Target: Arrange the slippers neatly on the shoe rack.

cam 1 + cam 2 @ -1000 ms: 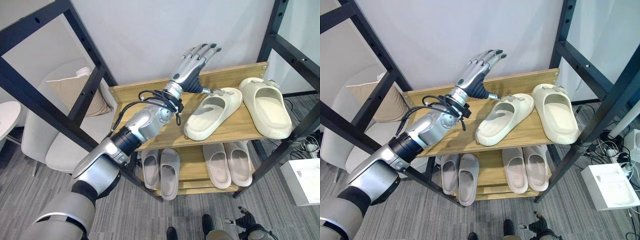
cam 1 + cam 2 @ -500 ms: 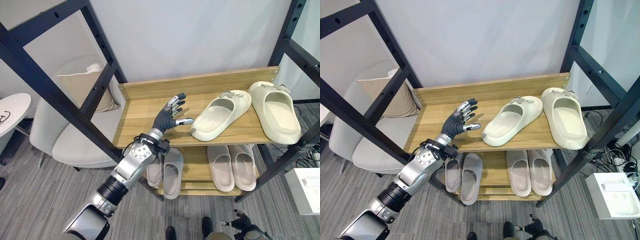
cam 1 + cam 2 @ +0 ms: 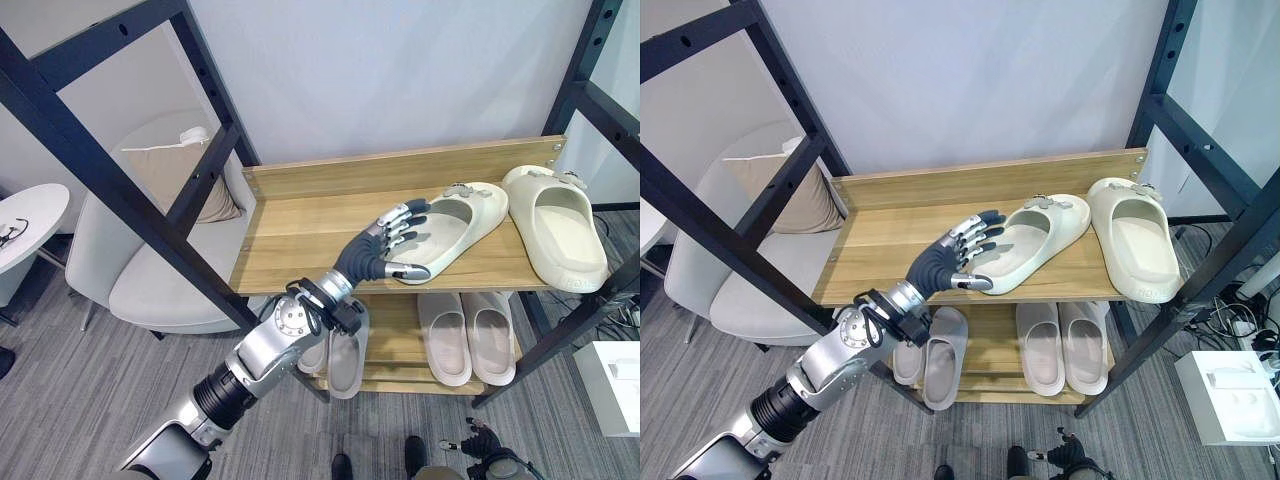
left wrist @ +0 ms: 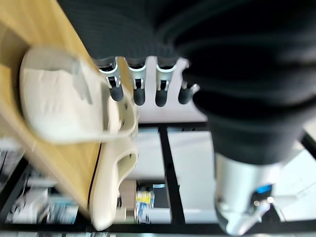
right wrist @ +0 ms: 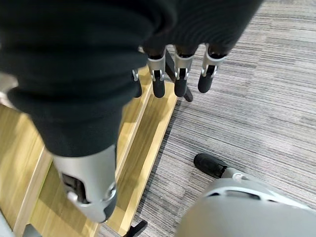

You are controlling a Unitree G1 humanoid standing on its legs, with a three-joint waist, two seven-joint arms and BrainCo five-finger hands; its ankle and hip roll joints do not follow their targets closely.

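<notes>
1. The shoe rack (image 3: 300, 215) fills the centre and right of the head views. Its upper wooden shelf carries 2 cream slippers on the right half.
2. The skewed cream slipper (image 3: 450, 228) lies diagonally, its heel end pointing toward the lower centre of the frame. The straight cream slipper (image 3: 558, 228) sits squarely at the far right edge, just beside the skewed one at their front ends.
3. On the lower shelf, 2 pairs of grey slippers (image 3: 468, 338) stand side by side, already tidy.
4. The left hand (image 3: 385, 252) is at the heel end of the skewed slipper, fingers spread and nearly straight, thumb apart below. Fingers and thumb look to bracket the slipper's heel, though contact cannot be confirmed. In the left wrist view the fingertips (image 4: 138, 95) hang just over the slipper's strap edge.
5. The right hand (image 5: 173, 74) hangs low over the grey floor beside the rack's foot, fingers relaxed and holding nothing.
6. The step in hand is probably squaring the skewed slipper. To do it well, press on the heel end and swing it toward the right of the frame until it lies parallel with its partner.
7. Push gently: the slipper's heel end sits near the shelf's front edge and could slide off.
</notes>
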